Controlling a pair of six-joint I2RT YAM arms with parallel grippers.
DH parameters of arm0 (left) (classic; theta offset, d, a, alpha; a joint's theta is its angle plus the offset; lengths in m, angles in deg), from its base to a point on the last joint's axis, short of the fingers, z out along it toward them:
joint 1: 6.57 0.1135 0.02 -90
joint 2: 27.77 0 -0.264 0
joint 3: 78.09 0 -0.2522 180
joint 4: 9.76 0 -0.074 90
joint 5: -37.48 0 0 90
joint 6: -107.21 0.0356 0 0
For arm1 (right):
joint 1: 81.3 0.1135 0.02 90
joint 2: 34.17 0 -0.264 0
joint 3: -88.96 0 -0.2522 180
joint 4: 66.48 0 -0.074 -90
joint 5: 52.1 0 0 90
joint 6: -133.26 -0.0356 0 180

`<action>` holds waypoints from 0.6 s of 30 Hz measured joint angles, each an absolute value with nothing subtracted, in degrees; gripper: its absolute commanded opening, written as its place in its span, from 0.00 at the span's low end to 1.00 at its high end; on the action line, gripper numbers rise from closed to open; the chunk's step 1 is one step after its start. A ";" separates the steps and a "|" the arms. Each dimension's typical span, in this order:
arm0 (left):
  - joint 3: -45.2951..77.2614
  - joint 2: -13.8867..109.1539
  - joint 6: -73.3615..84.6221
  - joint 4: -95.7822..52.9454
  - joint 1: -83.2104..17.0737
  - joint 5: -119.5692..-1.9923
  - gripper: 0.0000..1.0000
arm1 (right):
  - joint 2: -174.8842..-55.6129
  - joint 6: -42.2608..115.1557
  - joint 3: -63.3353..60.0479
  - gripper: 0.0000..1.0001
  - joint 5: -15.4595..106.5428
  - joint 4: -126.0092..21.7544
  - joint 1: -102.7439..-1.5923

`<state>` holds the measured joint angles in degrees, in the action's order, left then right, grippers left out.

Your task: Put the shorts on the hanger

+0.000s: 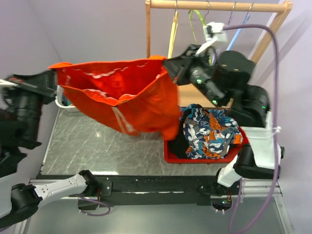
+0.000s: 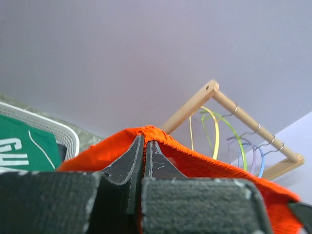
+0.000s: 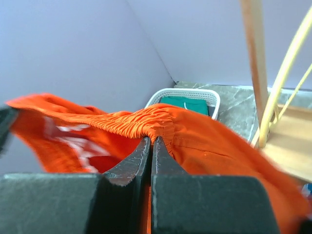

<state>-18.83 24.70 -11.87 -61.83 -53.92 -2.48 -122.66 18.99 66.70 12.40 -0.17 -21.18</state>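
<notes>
A wooden clothes rack [image 1: 219, 6] stands at the far side of the grey marbled table [image 1: 92, 141]. A lime green hanger [image 1: 192, 24] and a blue hanger [image 1: 239, 32] are hooked on its top rail, and the left wrist view shows a lilac hanger [image 2: 252, 158] between them. On the right of the table, a red bin [image 1: 195, 160] holds blue-patterned multicoloured garments [image 1: 209, 129]. At the far left corner, a white slotted basket [image 3: 214, 97] contains a green shirt [image 2: 24, 146] with white lettering.
</notes>
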 measured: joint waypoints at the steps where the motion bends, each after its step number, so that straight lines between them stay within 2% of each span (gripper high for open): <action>1: -19.85 24.54 -10.87 -61.24 -53.90 -2.06 0.01 | -122.83 20.06 65.55 0.00 13.06 -1.44 -21.24; 6: -20.95 26.09 -9.71 -62.18 -53.90 -1.41 0.01 | -117.93 20.54 49.37 0.00 20.58 -7.71 -28.15; 8: -18.41 26.79 -10.67 -63.36 -53.90 -1.39 0.01 | -114.11 19.67 39.01 0.00 22.79 -11.58 -31.65; 13: -0.29 26.55 -16.66 -66.31 -53.59 -1.45 0.01 | -103.86 16.65 10.82 0.00 23.29 -18.07 -34.09; 18: 23.14 27.32 -23.96 -67.36 -50.45 -8.36 0.01 | -101.39 12.83 -10.41 0.00 23.60 -22.31 -35.36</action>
<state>23.14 27.32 -23.96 -67.36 -50.45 -8.36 -101.39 12.83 -10.41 23.60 -22.31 -35.36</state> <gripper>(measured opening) 0.032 0.021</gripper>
